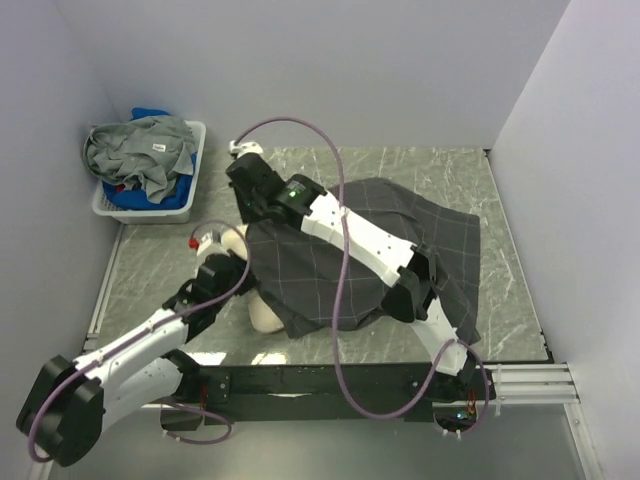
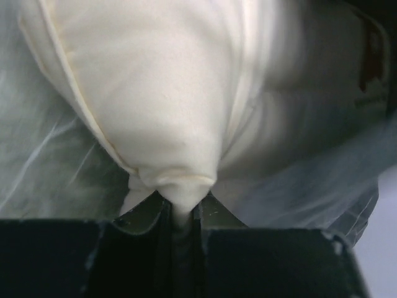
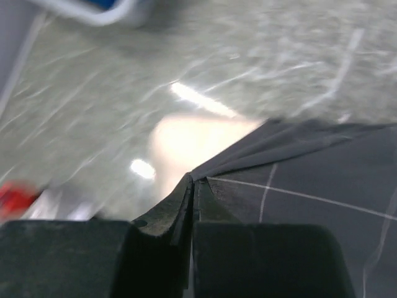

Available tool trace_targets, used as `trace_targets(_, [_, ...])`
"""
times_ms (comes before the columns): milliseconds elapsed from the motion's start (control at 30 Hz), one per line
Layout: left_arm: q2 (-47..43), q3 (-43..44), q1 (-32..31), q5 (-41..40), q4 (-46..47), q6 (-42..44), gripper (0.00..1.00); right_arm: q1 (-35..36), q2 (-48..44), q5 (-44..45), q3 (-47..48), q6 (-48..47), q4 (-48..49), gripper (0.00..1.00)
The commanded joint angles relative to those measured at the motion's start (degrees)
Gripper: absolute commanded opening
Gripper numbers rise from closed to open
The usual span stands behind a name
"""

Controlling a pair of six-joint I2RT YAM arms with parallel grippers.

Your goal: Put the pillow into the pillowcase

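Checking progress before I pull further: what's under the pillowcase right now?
The pillow pokes out at the pillowcase's near-left edge, a corner pinched in the left gripper. The right gripper pinches the cloth's edge. How far the pillow reaches underneath is hidden.

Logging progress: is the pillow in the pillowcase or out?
Mostly covered; the pillow pokes out at the pillowcase edge. Inside or just draped over: cannot tell.

At back left, basket (image 1: 197, 165); centre, pillow (image 1: 267, 316) seemingly partly inside pillowcase (image 1: 452, 240).

Robot lab bay; white partition walls (image 1: 300, 60), marble-look table (image 1: 430, 165), aluminium mounting rail (image 1: 530, 382)
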Motion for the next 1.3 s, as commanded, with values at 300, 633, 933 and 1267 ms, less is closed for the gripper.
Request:
trace_targets(300, [7.62,28.14,1.86,5.31,5.49,9.61,0.39,-5.57,-22.76,-18.04,6.81,2.57,-0.87,0.0])
trace_targets(633, [-8.71,29.37,2.56,-10.13,-10.67,12.17,0.99,-13.49,-28.03,-30.2,6.15,5.3,3.08,0.0])
trace_targets(933, [-12.16,21.21,10.72,-6.23,-11.15,6.45,0.86,-18.59,-31.55,-40.76,5.62,8.81,3.43,0.0])
trace_targets(1267, [-10.66,9.25,13.11,25.68,17.23,1.45,0.75,-24.74,-33.75,-48.4,3.86,10.04,1.76,0.0])
